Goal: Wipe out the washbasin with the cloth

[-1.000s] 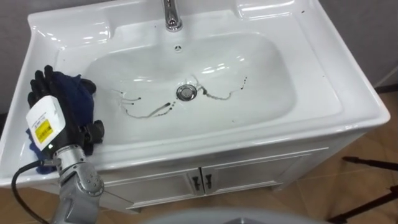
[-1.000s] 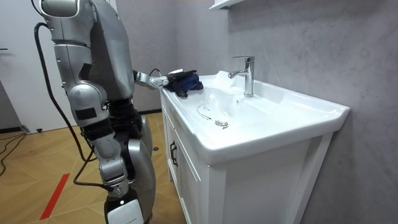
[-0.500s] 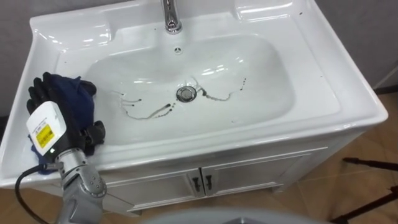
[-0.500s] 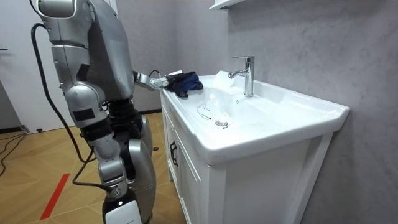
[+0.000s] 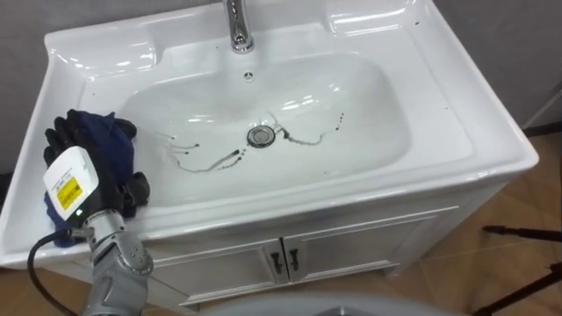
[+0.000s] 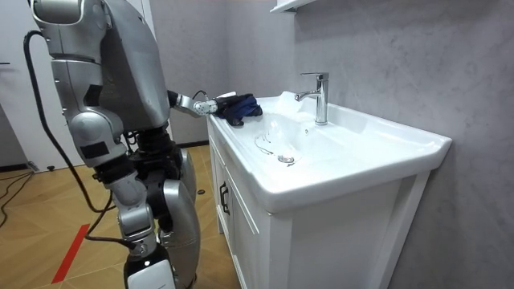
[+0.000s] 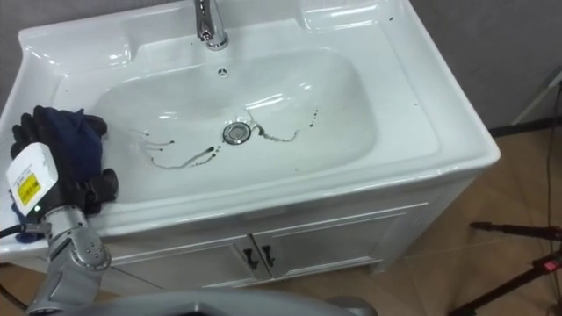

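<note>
1. Far left: left hand (image 5: 88,171) lies on the basin's (image 5: 439,105) left ledge. Its fingers are open on the blue cloth (image 5: 107,145), thumb at the near side. Cloth sits on the ledge, not yet in the bowl.
2. Step, as I judge: cloth not yet gripped, wipe proper not begun. Next move: grip cloth, carry it right & down into the bowl, press on the dark streaks (image 5: 211,161) left of the drain (image 5: 260,135), then those to its right.
3. Bowl is white, glossy, prob. slick. Tap (image 5: 237,26) at back centre.
4. Below: white cabinet doors (image 5: 351,246); wood floor (image 5: 527,263) at right. Room view: robot stands at the cabinet's front, grey wall (image 6: 401,48) behind the basin.
</note>
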{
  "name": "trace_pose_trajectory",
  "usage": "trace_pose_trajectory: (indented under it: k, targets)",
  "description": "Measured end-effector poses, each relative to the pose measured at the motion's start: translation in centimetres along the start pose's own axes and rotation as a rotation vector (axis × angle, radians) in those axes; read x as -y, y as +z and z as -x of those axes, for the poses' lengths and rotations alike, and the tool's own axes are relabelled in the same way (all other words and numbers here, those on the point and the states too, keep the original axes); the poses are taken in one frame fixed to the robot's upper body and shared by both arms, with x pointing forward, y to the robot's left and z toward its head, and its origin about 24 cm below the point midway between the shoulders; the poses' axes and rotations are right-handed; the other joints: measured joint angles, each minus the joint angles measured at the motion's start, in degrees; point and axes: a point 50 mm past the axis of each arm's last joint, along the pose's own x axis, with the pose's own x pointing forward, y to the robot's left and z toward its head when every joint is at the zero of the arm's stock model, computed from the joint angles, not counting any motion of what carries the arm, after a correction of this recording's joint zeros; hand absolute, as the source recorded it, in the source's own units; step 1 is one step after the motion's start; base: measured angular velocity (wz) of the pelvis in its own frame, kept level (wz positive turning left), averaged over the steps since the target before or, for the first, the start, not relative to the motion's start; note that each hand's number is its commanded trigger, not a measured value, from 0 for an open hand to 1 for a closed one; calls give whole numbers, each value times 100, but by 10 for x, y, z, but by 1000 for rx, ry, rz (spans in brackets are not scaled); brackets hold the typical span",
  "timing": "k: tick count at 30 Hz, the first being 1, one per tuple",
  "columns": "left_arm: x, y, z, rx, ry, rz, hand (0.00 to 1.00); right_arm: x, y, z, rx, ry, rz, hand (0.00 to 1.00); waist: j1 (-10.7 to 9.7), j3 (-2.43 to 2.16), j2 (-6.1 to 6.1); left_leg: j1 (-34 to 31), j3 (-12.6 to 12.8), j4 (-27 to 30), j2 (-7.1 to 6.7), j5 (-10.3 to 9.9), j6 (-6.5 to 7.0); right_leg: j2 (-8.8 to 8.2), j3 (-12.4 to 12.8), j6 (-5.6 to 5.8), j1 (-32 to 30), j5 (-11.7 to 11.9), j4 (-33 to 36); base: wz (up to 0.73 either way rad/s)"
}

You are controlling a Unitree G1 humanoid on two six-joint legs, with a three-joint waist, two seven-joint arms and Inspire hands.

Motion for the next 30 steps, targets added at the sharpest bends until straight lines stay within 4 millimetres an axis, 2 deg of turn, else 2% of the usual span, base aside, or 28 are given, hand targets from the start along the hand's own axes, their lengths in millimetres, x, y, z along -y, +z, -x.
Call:
trace_pose_trajectory:
  k: [1, 2, 10, 17, 30]
  targets:
    - [1, -1, 0, -3, -4, -2, 91, -1, -2, 0, -11, 3, 0, 0, 1, -18, 8, 18, 0, -27, 2, 2, -4, 3, -1, -1, 4, 1, 1, 0]
    - [1, -1, 0, -5, -4, -2, 100, -2, -4, 0, -18, 7, 0, 0, 2, -21, 7, 21, 0, -27, 5, 3, -5, 7, -2, -2, 6, 0, 4, 0]
    - [2, -2, 0, -12, -3, -7, 100, -2, -5, 0, -35, 15, -2, 0, 13, -36, 26, 21, 0, -25, 7, 8, -12, 9, -9, -5, 7, 1, 2, 0]
    - [-7, -8, -6, 7, 70, -59, 100, -1, -4, 0, -50, 12, 0, 0, 35, -49, 7, 44, 34, 2, 1, 11, -13, 2, 18, -7, 7, 0, 30, -2]
    - [-8, -9, -8, -1, 75, -61, 100, 0, -1, 0, -43, 10, -5, 0, 29, -51, 2, 34, 49, 26, 1, 10, -15, -13, 0, -25, -5, -4, 106, 0]
